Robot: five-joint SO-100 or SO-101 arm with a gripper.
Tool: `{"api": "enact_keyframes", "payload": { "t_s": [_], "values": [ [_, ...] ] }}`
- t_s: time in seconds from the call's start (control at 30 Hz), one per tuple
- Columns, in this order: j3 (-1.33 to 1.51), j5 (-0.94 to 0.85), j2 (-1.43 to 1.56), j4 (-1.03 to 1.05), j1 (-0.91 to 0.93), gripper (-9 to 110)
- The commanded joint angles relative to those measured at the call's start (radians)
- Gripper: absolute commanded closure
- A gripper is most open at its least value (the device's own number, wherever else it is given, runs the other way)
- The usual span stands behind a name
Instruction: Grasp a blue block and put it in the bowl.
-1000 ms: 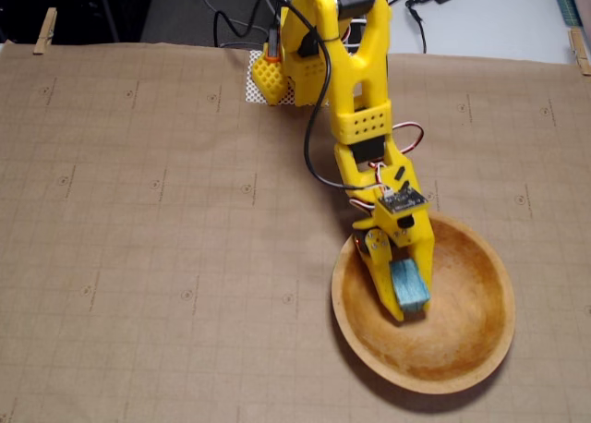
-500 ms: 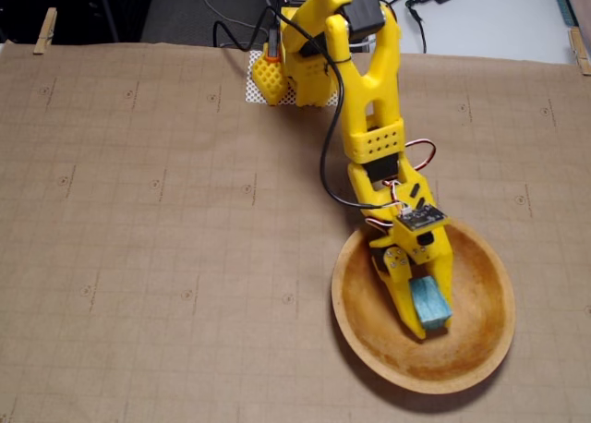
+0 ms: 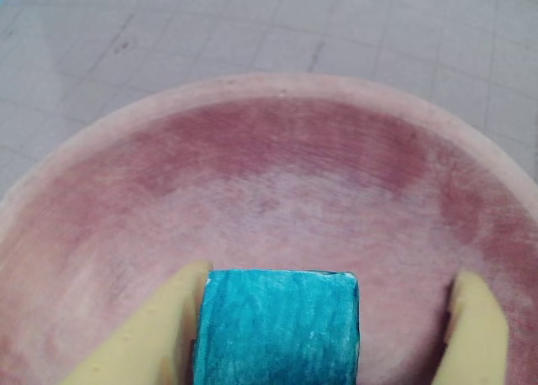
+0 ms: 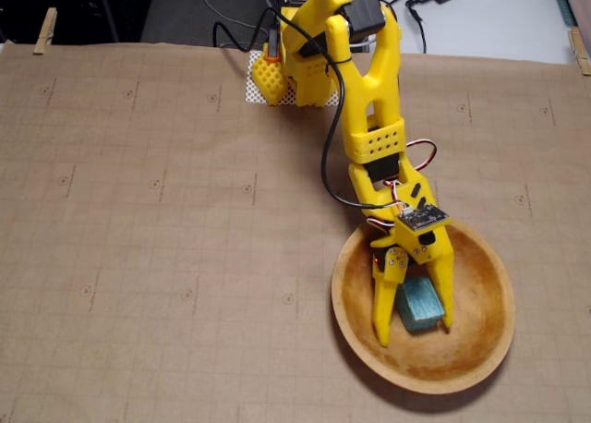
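Block (image 4: 420, 304): teal-blue, mottled, matt and slightly rough, streaked like brushed paint in the wrist view (image 3: 277, 326).
Bowl (image 4: 480, 340): wood, grained orange-brown inside with a lighter tan rim; dull sheen, smooth. The wrist view (image 3: 277, 150) tints it pinkish, and fine grain lines show.
Gripper (image 4: 414, 332): yellow plastic, matt, its fingers (image 3: 479, 318) bumpy.
Arm (image 4: 369, 100): the same yellow plastic, some parts perforated, with black cables and a small dark circuit board.
Mat (image 4: 138, 238): brown paper-like sheet, matt, printed with a faint grid.
Clothespin (image 4: 44, 30): pale bare wood.
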Motion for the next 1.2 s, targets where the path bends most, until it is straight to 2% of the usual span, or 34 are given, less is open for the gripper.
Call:
{"api": "enact_keyframes", "payload": {
  "t_s": [0.0,0.37,1.03,1.17],
  "values": [
    [-0.051,-0.003,0.032,-0.015,0.005,55],
    [0.003,-0.003,0.126,-0.015,-0.009,54],
    [0.569,0.003,0.877,-0.012,-0.011,54],
    [0.693,0.008,1.060,0.057,-0.011,54]
  ]
}}
